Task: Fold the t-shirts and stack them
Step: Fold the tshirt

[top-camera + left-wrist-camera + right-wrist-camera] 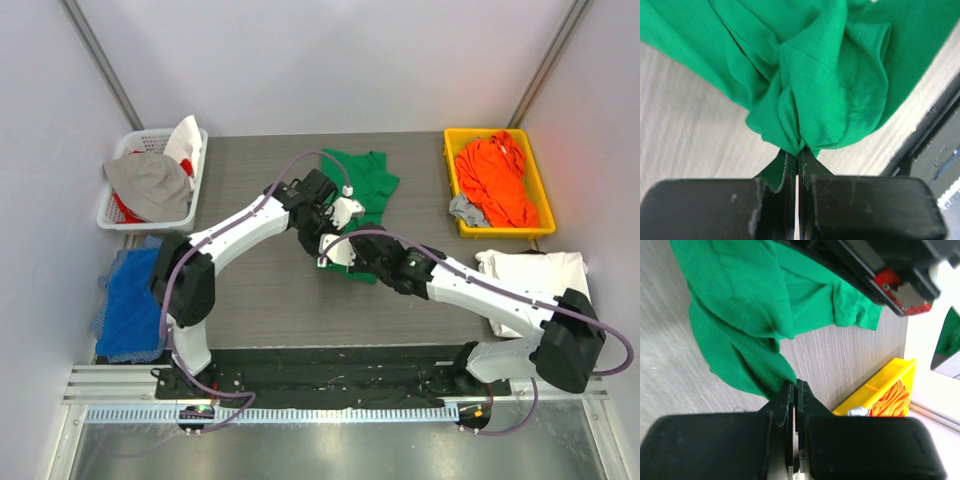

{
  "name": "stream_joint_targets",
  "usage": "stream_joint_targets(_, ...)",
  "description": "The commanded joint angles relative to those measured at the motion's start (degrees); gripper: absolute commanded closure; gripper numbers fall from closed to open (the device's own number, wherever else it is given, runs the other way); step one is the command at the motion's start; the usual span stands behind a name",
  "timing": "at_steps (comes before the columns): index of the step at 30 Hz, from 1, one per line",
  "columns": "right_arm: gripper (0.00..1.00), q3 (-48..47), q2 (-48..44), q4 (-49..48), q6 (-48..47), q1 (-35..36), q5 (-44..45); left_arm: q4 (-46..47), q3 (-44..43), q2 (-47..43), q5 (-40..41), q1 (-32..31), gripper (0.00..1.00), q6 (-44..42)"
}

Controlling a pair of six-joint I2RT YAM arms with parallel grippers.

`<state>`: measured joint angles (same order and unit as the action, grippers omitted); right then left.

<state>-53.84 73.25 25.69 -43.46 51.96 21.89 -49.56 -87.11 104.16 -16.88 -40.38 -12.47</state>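
The bright green t-shirt [366, 182] lies bunched at the table's middle, its lower part lifted between both arms. My left gripper [342, 212] is shut on a gathered fold of the green shirt [820, 85]; cloth comes out between its fingertips [799, 150]. My right gripper [333, 250] is shut on an edge of the green shirt [740, 305], pinched at its tips [795, 386]. The orange t-shirt [495, 180] is heaped in a yellow bin [452, 180] at the back right. The white t-shirt [532, 275] lies on the right, beside the right arm.
A white basket [199, 175] with grey, red and white clothes stands at the back left. A blue cloth [130, 300] lies at the left edge. A small grey cloth [466, 210] sits in the yellow bin, which also shows in the right wrist view [875, 390].
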Motion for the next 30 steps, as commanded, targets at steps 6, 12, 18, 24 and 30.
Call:
stream_joint_targets(6, 0.99, -5.7, 6.0, -3.5, -5.0, -7.1, -3.6, -1.5, -14.1, 10.0, -2.0, 3.6, 1.00, -3.4)
stream_joint_targets(12, 0.99, -7.9, 10.8, -5.6, -6.6, -10.3, -5.5, -2.6, -19.4, 15.5, -2.5, 5.5, 1.00, -4.1)
stream_joint_targets(18, 0.99, -9.8, 16.3, -9.1, -7.9, -12.0, -6.3, -1.5, -20.3, 17.6, -1.5, 6.5, 1.00, -4.1)
stream_joint_targets(24, 0.99, -13.1, 20.1, -10.5, -9.0, -14.2, -7.0, -1.9, -23.8, 19.9, -0.3, 7.1, 1.00, -4.5)
stream_joint_targets(30, 0.99, -15.3, 23.1, -10.9, -9.8, -16.2, -7.5, -2.9, -28.8, 23.1, -0.1, 7.2, 1.00, -4.1)
